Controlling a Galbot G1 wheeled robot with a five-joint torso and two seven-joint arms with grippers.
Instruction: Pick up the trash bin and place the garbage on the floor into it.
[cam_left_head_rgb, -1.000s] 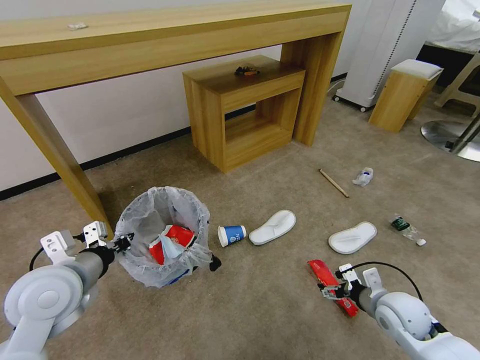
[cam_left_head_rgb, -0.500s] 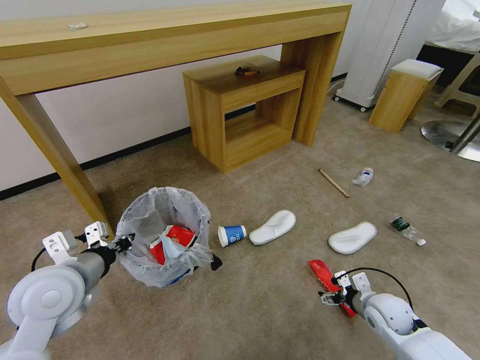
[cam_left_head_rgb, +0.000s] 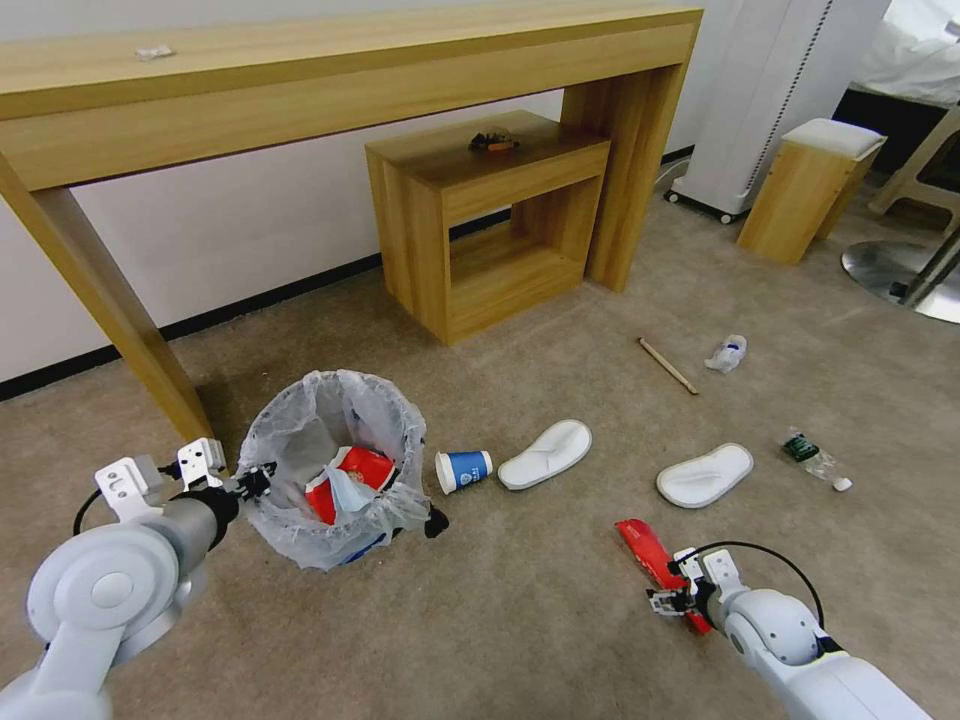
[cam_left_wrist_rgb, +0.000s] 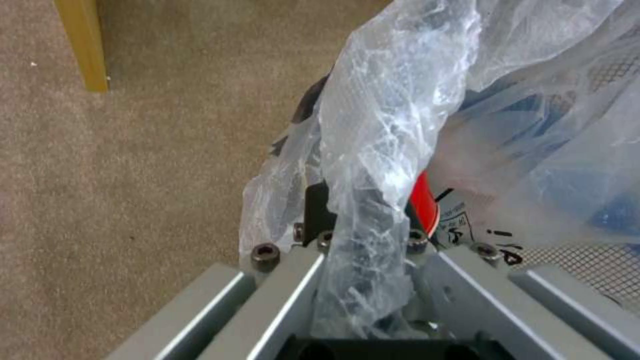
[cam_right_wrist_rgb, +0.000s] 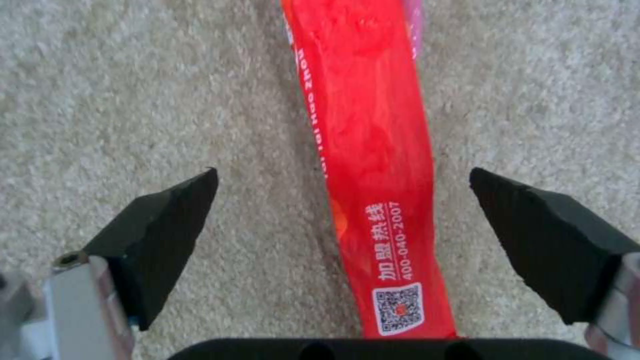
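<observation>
Red wrapper (cam_right_wrist_rgb: 377, 165) is lying lengthwise between the right gripper's (cam_right_wrist_rgb: 343, 210) spread fingers (cam_right_wrist_rgb: 160, 230), while the left gripper (cam_left_head_rgb: 255, 482) is clamping the trash bin's (cam_left_head_rgb: 335, 465) rim.

Left gripper (cam_left_wrist_rgb: 363, 280) fingers hidden under bag (cam_left_wrist_rgb: 387, 125). Red wrapper (cam_right_wrist_rgb: 373, 165) cut off at picture edge. Small thing on desk (cam_left_head_rgb: 155, 50) too small to tell.

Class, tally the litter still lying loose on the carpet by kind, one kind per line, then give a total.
Slippers: 2
Blue cup: 1
Red wrapper: 1
Stick: 1
Crumpled paper: 1
Bottle: 1
Total: 7
</observation>
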